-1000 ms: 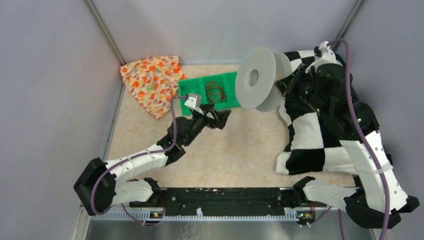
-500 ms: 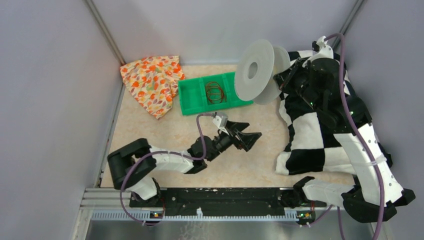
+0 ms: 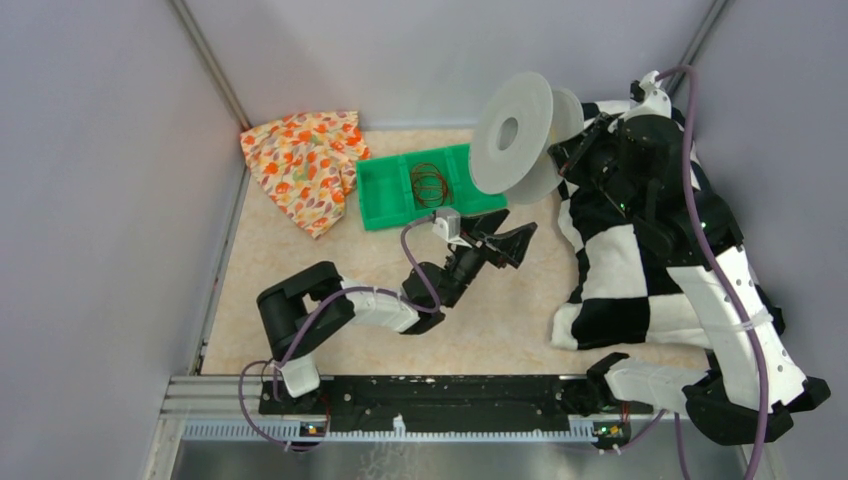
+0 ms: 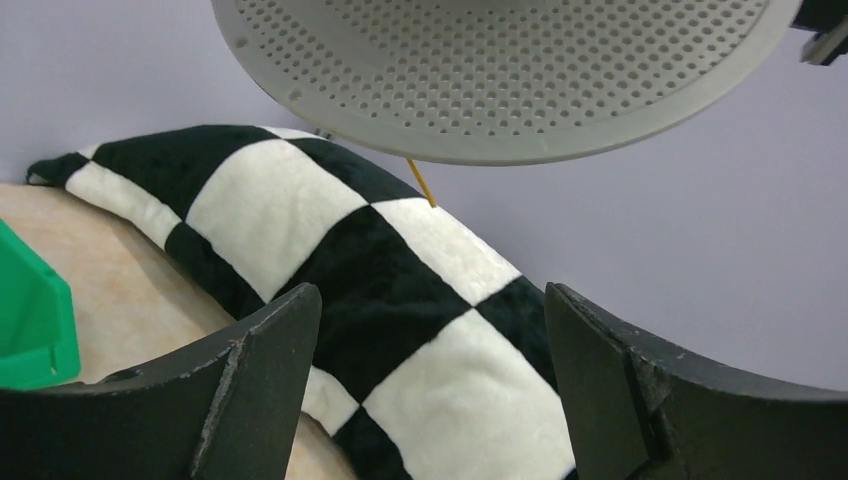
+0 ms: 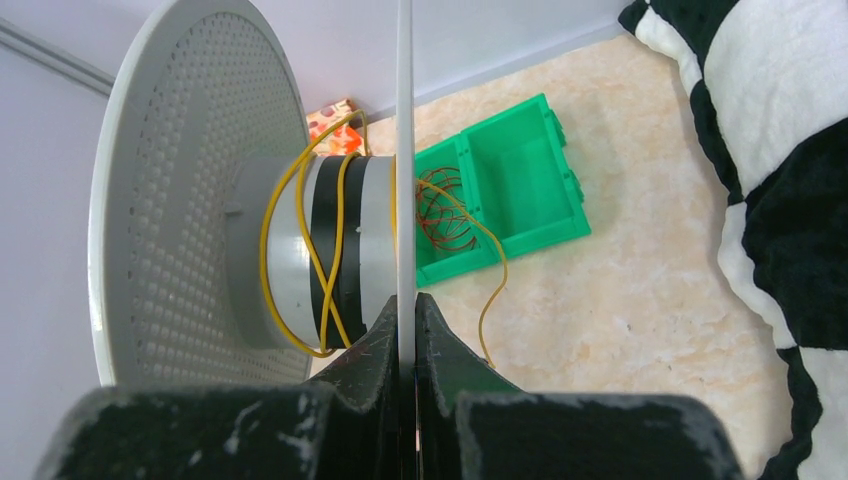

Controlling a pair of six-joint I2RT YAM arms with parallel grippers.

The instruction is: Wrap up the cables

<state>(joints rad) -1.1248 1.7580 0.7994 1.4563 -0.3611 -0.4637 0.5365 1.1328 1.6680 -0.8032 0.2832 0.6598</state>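
Observation:
My right gripper (image 3: 567, 152) is shut on the thin rear flange of the pale round spool (image 3: 512, 134) and holds it on edge above the table's back. In the right wrist view the jaws (image 5: 405, 305) pinch that flange. Thin yellow cable (image 5: 300, 262) loops loosely round the spool's hub (image 5: 285, 250), and its tail (image 5: 492, 300) hangs down. My left gripper (image 3: 517, 243) is open and empty just below the spool. In the left wrist view the gripper (image 4: 430, 330) points up at the perforated flange (image 4: 500, 70), with the cable's end (image 4: 422, 186) hanging under it.
A green three-compartment bin (image 3: 385, 195) holds reddish wire coils (image 3: 430, 184) at the back centre. A black-and-white checkered cloth (image 3: 625, 265) lies under the right arm. A floral cloth (image 3: 305, 165) lies at the back left. Grey walls close in on three sides.
My left arm has swung from the green bin to the right and risen toward the underside of the spool, jaws open. The right arm has lifted the spool slightly.

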